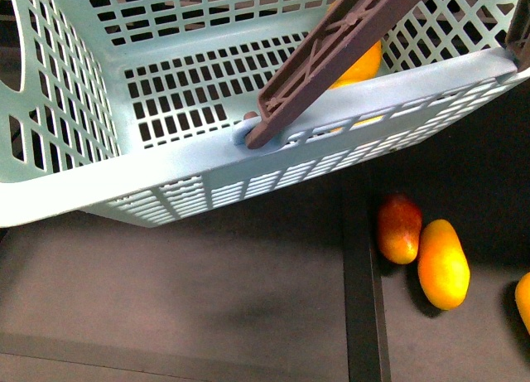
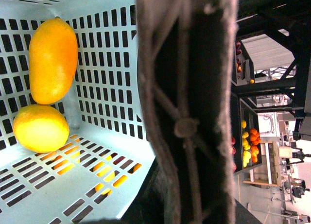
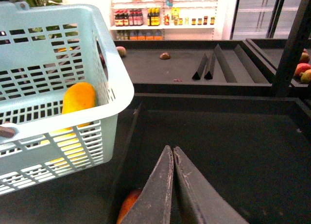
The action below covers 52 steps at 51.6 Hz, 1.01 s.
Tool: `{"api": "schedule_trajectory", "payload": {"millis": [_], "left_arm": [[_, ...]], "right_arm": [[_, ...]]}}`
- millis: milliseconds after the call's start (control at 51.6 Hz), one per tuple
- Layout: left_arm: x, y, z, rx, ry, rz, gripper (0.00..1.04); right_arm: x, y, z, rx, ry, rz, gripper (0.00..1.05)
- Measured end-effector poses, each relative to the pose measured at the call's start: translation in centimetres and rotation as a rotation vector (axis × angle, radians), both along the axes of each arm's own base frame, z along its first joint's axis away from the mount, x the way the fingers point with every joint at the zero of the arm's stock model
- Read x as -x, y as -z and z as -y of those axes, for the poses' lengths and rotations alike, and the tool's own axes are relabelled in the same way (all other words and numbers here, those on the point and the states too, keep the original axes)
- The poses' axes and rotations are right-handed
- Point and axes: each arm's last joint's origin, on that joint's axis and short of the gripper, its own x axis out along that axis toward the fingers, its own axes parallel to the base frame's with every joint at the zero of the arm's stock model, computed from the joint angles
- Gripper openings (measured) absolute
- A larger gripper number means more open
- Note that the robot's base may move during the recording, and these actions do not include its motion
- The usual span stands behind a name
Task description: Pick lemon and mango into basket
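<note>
Lemon shows from both wrists; right end effector pinched empty.

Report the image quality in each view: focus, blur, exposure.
Front view: even light, basket rim slightly soft. Left wrist view: brown handle fills the middle, blurred from closeness; mango and lemon sharp; far background overexposed. Right wrist view: right hand soft, bright store shelves washed out.

Light teal plastic basket with smooth, slightly glossy slotted walls, brown ribbed plastic handle, smooth-skinned glossy mango and lemon, matt black shelf surface, dark matt gripper fingers
</note>
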Motion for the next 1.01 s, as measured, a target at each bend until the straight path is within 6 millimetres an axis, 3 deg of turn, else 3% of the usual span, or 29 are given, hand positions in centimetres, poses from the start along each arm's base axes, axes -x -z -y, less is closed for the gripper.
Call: {"api": "schedule_trajectory", "payload": {"millis": [290, 407, 484, 581, 697, 852, 1007], "left_arm": [[0.0, 0.0, 0.0, 0.001, 0.0, -0.001, 0.05], [0.0, 0.0, 0.0, 0.0, 0.0, -0.001, 0.05], [-0.1, 0.3, 0.0, -0.061, -0.287, -0.046, 0.05], [-1.2, 1.3, -0.2, -0.024, -0.532, -0.075, 0.05], [-4.3, 3.0, -1.7, -0.003, -0.737, -0.083, 0.05], [-9.9, 5.3, -4.0, 0.021, -0.857, -0.116, 0.05], [-14.4, 7.0, -4.3, 0.109, -0.912, -0.165, 0.05]], "right_arm": [[0.0, 0.0, 0.0, 0.0, 0.0, 0.0, 0.57], [0.0, 0.0, 0.0, 0.0, 0.0, 0.0, 0.83], [0.0, 0.0, 0.0, 0.0, 0.0, 0.0, 0.96], [0.0, 0.0, 0.0, 0.0, -0.001, 0.001, 0.96], [0.0, 0.0, 0.0, 0.0, 0.001, 0.001, 0.96], [0.0, 0.0, 0.0, 0.0, -0.002, 0.001, 0.96], [0.0, 0.0, 0.0, 0.0, -0.002, 0.001, 0.96]]}}
